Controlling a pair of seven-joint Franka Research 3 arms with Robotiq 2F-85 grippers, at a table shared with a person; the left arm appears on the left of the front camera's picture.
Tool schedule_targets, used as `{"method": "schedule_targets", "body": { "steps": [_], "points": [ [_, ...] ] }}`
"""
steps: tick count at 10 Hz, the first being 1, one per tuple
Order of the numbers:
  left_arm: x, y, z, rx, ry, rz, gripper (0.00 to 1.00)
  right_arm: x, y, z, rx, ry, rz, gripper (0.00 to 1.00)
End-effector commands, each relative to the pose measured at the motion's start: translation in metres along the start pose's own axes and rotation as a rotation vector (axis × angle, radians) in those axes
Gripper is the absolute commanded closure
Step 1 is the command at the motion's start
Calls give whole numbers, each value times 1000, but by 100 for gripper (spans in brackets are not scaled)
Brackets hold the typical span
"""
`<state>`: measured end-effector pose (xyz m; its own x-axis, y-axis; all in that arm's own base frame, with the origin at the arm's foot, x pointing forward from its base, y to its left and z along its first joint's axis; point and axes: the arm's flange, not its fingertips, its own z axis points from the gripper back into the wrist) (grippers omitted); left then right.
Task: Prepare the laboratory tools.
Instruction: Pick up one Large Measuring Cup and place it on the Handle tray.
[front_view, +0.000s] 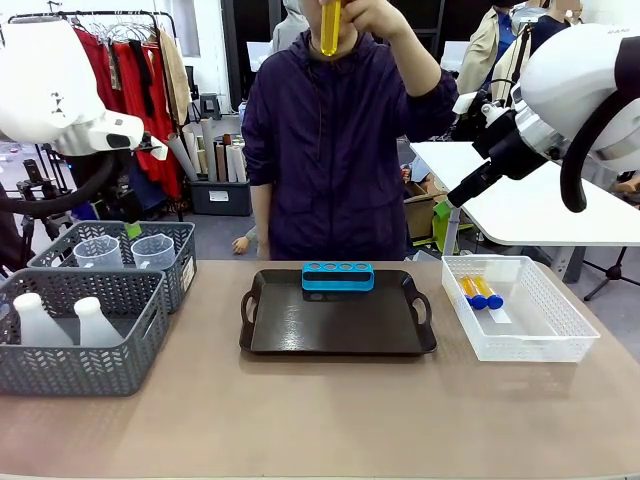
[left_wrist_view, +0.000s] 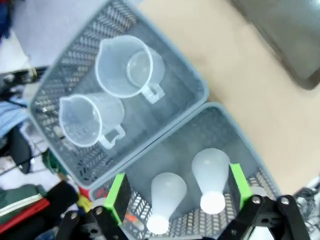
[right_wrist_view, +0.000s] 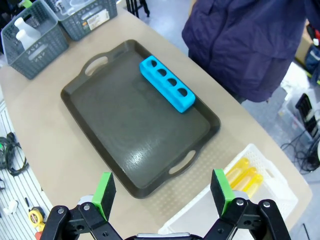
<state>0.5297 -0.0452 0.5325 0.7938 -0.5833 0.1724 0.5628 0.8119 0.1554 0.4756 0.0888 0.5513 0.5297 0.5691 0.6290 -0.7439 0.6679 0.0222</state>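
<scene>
Table (front_view: 200, 430): white basket (front_view: 560, 332) holds three tubes (front_view: 480, 292); tray (front_view: 330, 330) bears blue rack (front_view: 338, 276).

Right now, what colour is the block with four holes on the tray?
The rack is bright blue, clearest in the right wrist view.

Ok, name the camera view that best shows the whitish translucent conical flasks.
The left wrist view: it looks down on the whitish translucent conical flasks, close up, standing in their grey mesh basket. The front view shows them side on, bases behind the basket wall. The right wrist view shows them tiny, in its top left corner.
</scene>
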Motion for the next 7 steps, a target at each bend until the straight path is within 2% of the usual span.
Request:
{"method": "schedule_targets", "body": {
  "steps": [1,4,5,7],
  "points": [
    [6,24,-15,45,87,108,0,-1,-1,1,3,-2,-3,0],
    [3,59,-39,79,130,240,0,-1,-1,1,3,-2,-3,0],
    [3,74,-51,126,163,293,0,-1,-1,1,3,-2,-3,0],
    [0,89,-66,113,198,343,0,-1,-1,1,3,-2,-3,0]
  ]
}}
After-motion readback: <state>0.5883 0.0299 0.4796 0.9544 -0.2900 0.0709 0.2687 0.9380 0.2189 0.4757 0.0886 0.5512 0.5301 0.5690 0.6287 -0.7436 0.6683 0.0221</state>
